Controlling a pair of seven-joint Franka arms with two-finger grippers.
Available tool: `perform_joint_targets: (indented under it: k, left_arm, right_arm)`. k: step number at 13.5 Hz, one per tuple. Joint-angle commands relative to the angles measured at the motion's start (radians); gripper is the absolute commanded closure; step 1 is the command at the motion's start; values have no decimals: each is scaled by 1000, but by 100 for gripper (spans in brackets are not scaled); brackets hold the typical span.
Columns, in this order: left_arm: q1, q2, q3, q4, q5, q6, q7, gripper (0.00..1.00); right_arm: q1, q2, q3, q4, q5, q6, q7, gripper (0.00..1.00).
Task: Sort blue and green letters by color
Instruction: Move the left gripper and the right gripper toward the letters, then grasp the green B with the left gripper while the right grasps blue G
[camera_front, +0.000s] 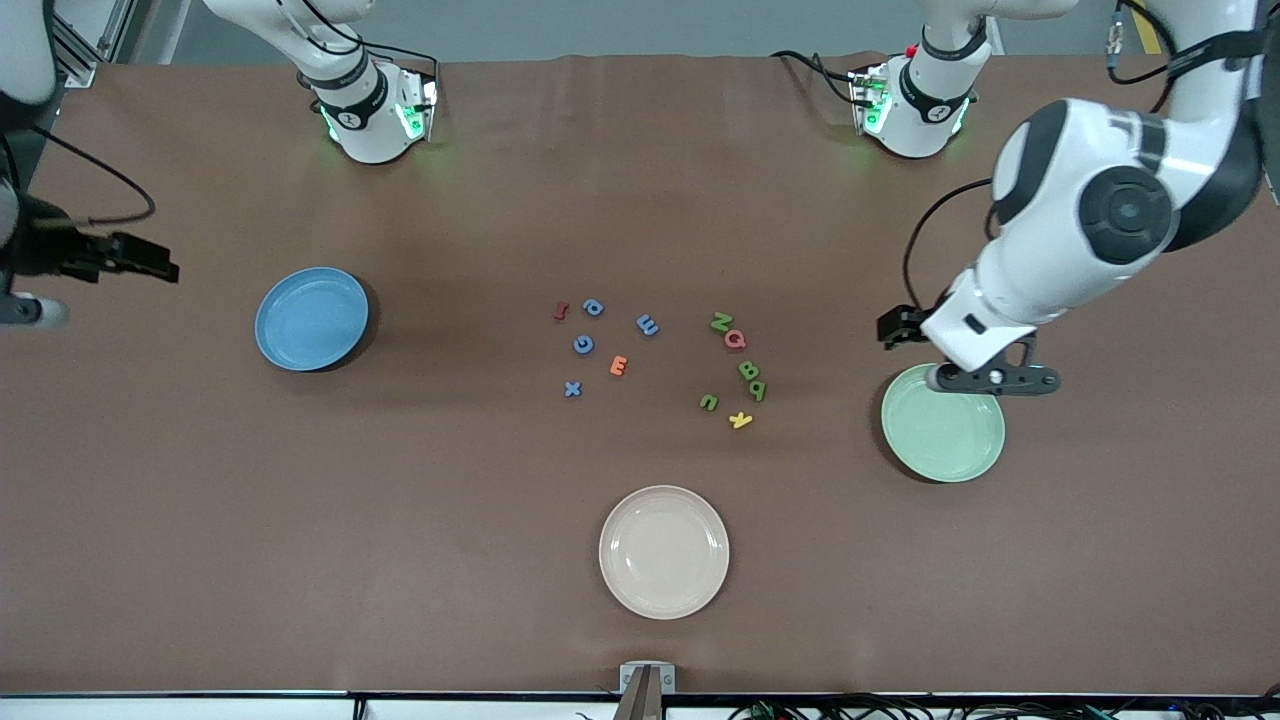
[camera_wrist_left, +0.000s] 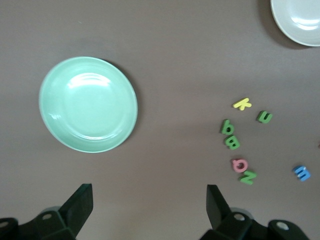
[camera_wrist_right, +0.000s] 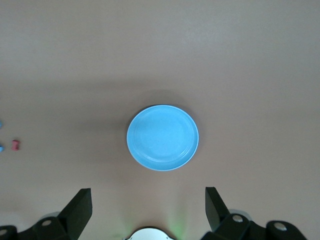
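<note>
Brown table spread wide under both arms. Three plates on it: cream plate nearest the front camera, pale green plate toward the left arm's end, blue plate toward the right arm's end; all three bare.

Left gripper up in the air over the table just beside the pale green plate, fingers spread wide apart, nothing between them. Right gripper high over the table's edge at the right arm's end, well apart from the blue plate, fingers likewise wide apart and holding nothing.

Letters loose on the table between the blue and pale green plates, none on any plate. Blue letters grouped toward the right arm's end, four of them, with a red letter and an orange letter among them. Green letters grouped toward the left arm's end, four too, with a pink letter touching one and a yellow letter nearest the front camera.
</note>
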Motion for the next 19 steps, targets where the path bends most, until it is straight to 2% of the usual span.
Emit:
perform_joint_targets:
  k: [1, 3, 4, 5, 9, 14, 17, 19]
  left_arm:
    - [-62, 19, 1, -48, 41, 69, -105, 1]
    - [-102, 62, 1, -49, 47, 106, -168, 2]
    - [-122, 82, 1, -54, 45, 123, -185, 2]
    - [-145, 96, 1, -66, 45, 145, -215, 6]
    - [-214, 137, 1, -173, 53, 350, -333, 16]
    - [-285, 268, 2, -170, 120, 433, -424, 24]
    - [-277, 337, 2, -166, 157, 531, -426, 28]
    - [-277, 358, 2, -161, 157, 562, -430, 29]
  right_arm:
    - [44, 63, 16, 44, -32, 5, 47, 0]
    - [82, 103, 16, 35, 80, 35, 243, 0]
    - [95, 112, 16, 15, 143, 82, 303, 0]
    - [113, 120, 16, -9, 168, 125, 325, 0]
    - [318, 164, 16, -133, 171, 414, 548, 0]
    - [538, 276, 13, -204, 157, 651, 1022, 0]
    - [621, 322, 15, -325, 159, 875, 1126, 0]
    - [648, 361, 15, -350, 159, 939, 1201, 4]
